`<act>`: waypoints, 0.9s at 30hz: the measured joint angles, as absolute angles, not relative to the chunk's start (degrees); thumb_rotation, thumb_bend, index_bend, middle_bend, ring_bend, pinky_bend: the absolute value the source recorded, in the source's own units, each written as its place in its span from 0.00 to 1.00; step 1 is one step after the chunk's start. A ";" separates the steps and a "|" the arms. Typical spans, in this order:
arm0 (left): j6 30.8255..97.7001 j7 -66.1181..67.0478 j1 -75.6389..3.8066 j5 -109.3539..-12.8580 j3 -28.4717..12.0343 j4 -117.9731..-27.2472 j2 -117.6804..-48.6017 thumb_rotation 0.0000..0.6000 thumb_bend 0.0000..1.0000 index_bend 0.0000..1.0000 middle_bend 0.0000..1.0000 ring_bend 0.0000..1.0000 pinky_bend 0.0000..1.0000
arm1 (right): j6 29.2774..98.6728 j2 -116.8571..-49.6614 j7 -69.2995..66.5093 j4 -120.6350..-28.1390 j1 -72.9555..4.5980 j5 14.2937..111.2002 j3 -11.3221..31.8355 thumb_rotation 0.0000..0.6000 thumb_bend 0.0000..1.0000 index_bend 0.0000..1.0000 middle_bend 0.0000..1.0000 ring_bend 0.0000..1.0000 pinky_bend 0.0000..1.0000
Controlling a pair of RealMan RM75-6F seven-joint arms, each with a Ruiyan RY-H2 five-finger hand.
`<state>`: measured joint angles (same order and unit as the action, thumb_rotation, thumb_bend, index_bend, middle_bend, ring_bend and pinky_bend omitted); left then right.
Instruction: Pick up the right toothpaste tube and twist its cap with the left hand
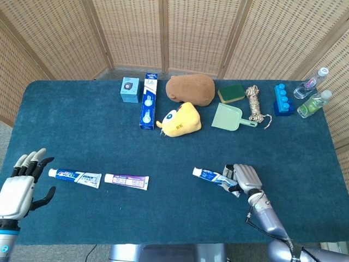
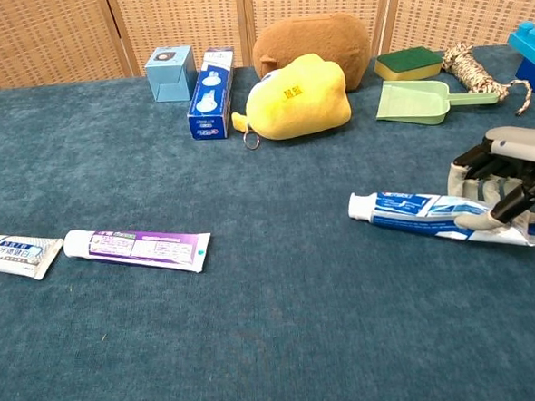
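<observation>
The right hand (image 1: 244, 178) grips the right toothpaste tube (image 2: 432, 216) at its tail end, fingers on the far side and thumb across the near side. The white cap (image 2: 361, 207) points away from the palm toward the robot's left, and the tube seems slightly raised off the blue cloth (image 1: 163, 153), though the views leave that uncertain. Well off to the left, the left hand (image 1: 20, 184) hovers with fingers spread, holding nothing. Just beside its fingertips lies a blue-and-white tube (image 1: 74, 177), then a purple tube (image 1: 126, 181).
</observation>
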<state>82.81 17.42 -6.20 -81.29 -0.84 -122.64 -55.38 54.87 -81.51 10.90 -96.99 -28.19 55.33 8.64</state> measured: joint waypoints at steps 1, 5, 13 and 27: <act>82.56 17.44 -6.39 -81.28 -0.91 -122.71 -55.32 1.00 0.33 0.15 0.05 0.00 0.00 | 54.35 -81.14 9.02 -97.15 -28.00 55.80 8.81 1.00 0.64 0.91 0.69 0.63 0.69; 81.27 17.51 -7.21 -80.95 -1.19 -123.09 -54.93 1.00 0.33 0.16 0.07 0.00 0.03 | 51.79 -78.89 -0.58 -98.03 -27.02 58.59 9.61 1.00 0.64 0.91 0.70 0.65 0.70; 77.07 17.61 -10.44 -79.38 -2.59 -123.59 -54.97 1.00 0.33 0.18 0.12 0.07 0.17 | 47.18 -73.92 -19.47 -100.34 -24.90 65.19 10.96 1.00 0.64 0.92 0.72 0.68 0.72; 62.99 14.91 -21.93 -72.24 -7.47 -121.58 -58.72 1.00 0.33 0.18 0.13 0.09 0.22 | 44.75 -68.92 -37.42 -105.13 -24.01 74.94 11.89 1.00 0.64 0.92 0.72 0.70 0.73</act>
